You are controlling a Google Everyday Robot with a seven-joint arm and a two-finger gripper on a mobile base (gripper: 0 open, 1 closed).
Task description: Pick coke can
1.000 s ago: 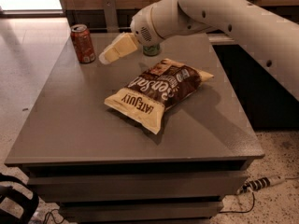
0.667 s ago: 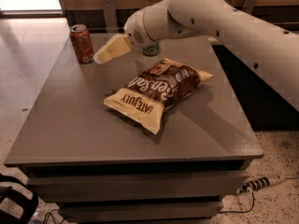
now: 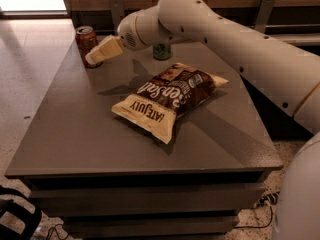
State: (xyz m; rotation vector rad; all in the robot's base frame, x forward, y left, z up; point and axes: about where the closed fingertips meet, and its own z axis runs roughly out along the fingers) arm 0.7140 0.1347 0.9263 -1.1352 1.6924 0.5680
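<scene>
One coke can [image 3: 86, 41] is the object of this task. It stands upright at the far left corner of the grey table [image 3: 75, 134], its base on the surface.

Status of the pick: not complete. The gripper [image 3: 95, 58] sits at the can's right side, roughly level with its top, tip pointing at it. From where I stand the tip overlaps the can's edge, so it may be touching the can or still short of it; I cannot tell which. I also cannot tell whether the gripper is open or closed, as its cream-coloured end reads as a single mass. The can is not lifted.

Judgement: the approach is largely made. What is left is to finish it, secure a hold on the can and raise it off the table.

Count of items on the table:
- Coke can: one.
- Green can [image 3: 162, 51]: one, at the far edge, partly hidden behind the robot arm [image 3: 225, 39], well apart from the coke can.
- Brown chip bag [image 3: 167, 96]: one, lying flat near the table's middle, apart from both cans.

Count of equipment: one arm, reaching in from the right, carrying one gripper.
</scene>
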